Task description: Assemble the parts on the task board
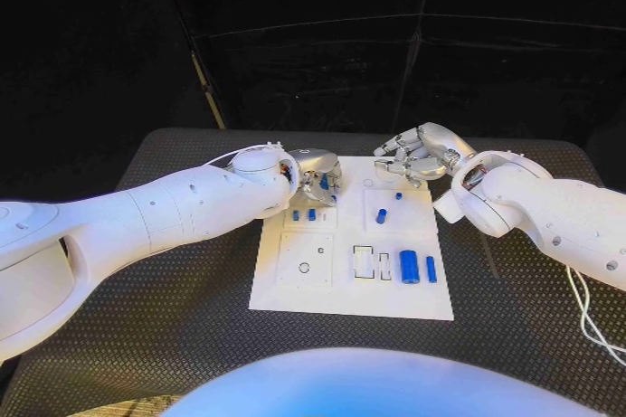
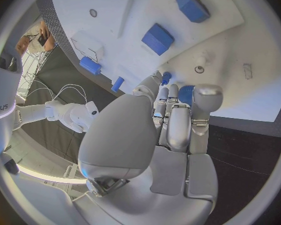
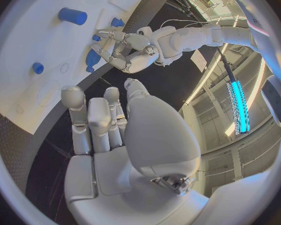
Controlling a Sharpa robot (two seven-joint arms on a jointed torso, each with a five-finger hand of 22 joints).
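The left hand [image 1: 317, 175] hangs over the far left corner of the task board [image 1: 294, 290], fingers [image 2: 178, 120] pointing down and drawn close together. In the left wrist view a small blue part [image 2: 187, 94] sits right at the fingertips, half hidden behind them; whether it is pinched or merely touched cannot be told. A second small blue piece [image 2: 167, 77] shows just beside the tip of the neighbouring finger.

The right hand [image 1: 415, 159] hovers at the far right corner of the board, its fingers [image 3: 84, 116] extended side by side with slight gaps and nothing between them, above the board's far edge and the black table [image 1: 170, 345].

Working outward from the left fingertips, the head view gives six blue parts: two small pegs [image 1: 304, 214] just nearer than the left hand, a tiny one [image 1: 398, 196] below the right hand, an upright peg [image 1: 381, 215] between the two hands, and toward the near edge a thick cylinder [image 1: 410, 266] with a thin bar [image 1: 431, 269] lying beside it. Just left of the cylinder are two pale rectangular recesses [image 1: 364, 261].

The near left quarter of the board holds a white plate with two holes. Broad black matting surrounds the board on the left, right and near sides, well apart from both hands.
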